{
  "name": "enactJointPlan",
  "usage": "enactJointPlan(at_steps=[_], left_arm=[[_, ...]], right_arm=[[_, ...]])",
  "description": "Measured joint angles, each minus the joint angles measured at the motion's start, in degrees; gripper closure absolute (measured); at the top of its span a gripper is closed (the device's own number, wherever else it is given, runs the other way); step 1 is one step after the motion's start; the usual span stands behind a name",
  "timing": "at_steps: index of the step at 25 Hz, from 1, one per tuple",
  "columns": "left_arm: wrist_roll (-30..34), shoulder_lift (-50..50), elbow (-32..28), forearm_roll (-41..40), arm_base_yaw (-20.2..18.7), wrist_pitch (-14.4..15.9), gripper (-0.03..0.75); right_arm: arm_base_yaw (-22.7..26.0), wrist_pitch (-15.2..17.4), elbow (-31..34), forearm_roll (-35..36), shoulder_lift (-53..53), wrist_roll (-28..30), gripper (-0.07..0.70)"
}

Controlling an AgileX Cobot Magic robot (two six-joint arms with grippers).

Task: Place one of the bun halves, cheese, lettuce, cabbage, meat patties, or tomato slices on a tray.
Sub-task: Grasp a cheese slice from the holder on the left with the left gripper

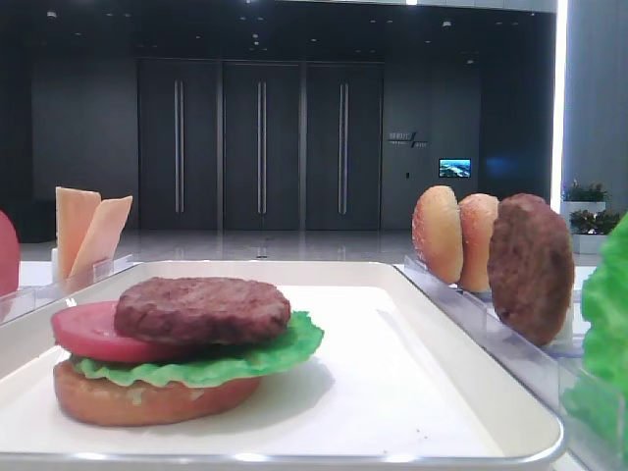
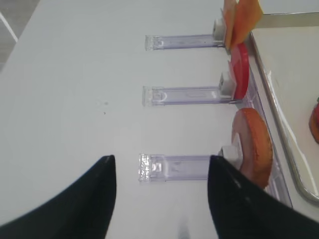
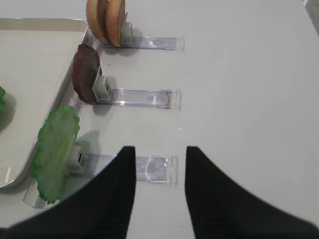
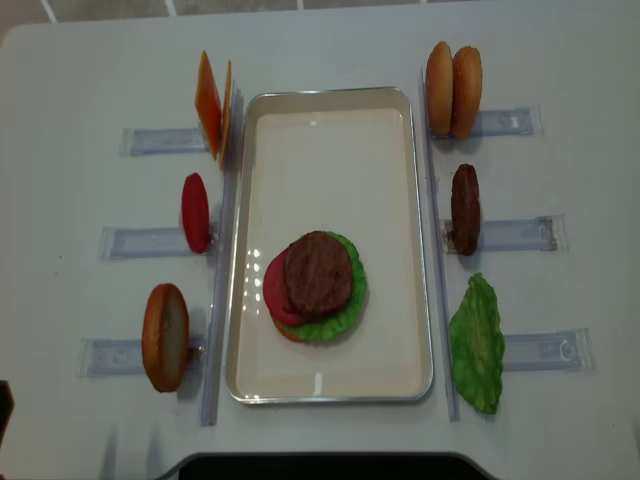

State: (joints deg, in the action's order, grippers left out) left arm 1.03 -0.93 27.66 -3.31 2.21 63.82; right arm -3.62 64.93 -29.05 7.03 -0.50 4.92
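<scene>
On the cream tray (image 4: 330,140) lies a stack: a bun half (image 1: 147,402), lettuce (image 1: 245,361), a tomato slice (image 1: 86,332) and a meat patty (image 1: 201,306) on top. Two cheese slices (image 4: 212,103) stand in the far left rack, leaning against each other. My left gripper (image 2: 162,159) hangs open over the table, left of a standing bun half (image 2: 253,147); nothing is between its fingers. My right gripper (image 3: 160,149) is open and empty in front of the rack with an upright lettuce leaf (image 3: 56,149).
Clear racks flank the tray. The left ones hold a tomato slice (image 4: 195,212) and a bun half (image 4: 165,336). The right ones hold two bun halves (image 4: 452,76), a patty (image 4: 465,208) and lettuce (image 4: 478,345). No cabbage shows.
</scene>
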Motion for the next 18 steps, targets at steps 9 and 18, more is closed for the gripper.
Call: enactJointPlan(at_steps=[9,18], left_arm=[[-6.7,14.2,4.5,-2.2,0.0,0.5,0.272],[-9.0,49.5,20.9,-4.2,0.0,-0.4,0.272]], right_arm=[[0.0,0.0,0.0,0.0,0.0,0.0,0.393],[0.0,0.0,0.0,0.0,0.0,0.0,0.393]])
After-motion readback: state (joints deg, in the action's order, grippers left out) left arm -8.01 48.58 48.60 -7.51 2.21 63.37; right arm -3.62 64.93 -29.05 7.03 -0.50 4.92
